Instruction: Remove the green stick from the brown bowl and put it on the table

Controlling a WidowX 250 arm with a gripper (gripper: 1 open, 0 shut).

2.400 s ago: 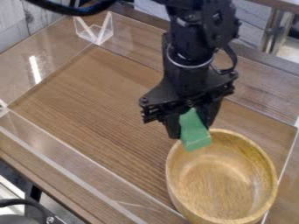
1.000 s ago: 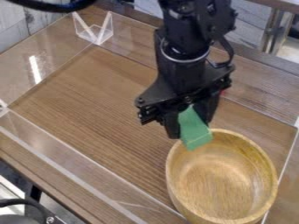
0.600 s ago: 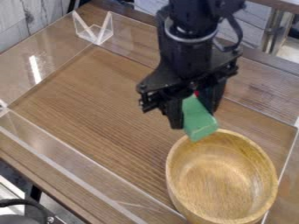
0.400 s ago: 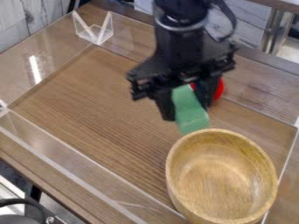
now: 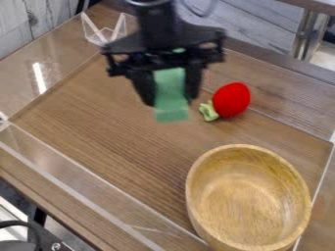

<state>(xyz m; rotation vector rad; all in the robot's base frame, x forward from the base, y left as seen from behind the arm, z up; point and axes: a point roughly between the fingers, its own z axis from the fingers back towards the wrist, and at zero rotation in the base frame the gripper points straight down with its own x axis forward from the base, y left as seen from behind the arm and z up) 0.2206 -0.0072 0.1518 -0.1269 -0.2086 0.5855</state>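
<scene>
Pincer (image 5: 167, 83): clamped on the green stick (image 5: 170, 95), holding it above the worktop (image 5: 92, 118)
Green stick: hanging upright, clear of the brown bowl (image 5: 253, 207)
Red fruit (image 5: 230, 99): beside the stick

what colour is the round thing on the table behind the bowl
Red, with a small green bit at its left side: the round object beyond the brown bowl, in the camera view.

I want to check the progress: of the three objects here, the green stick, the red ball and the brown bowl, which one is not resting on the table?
The green stick: it hangs in the tool, lifted above the wood. The red ball and the brown bowl both sit on the table.
</scene>
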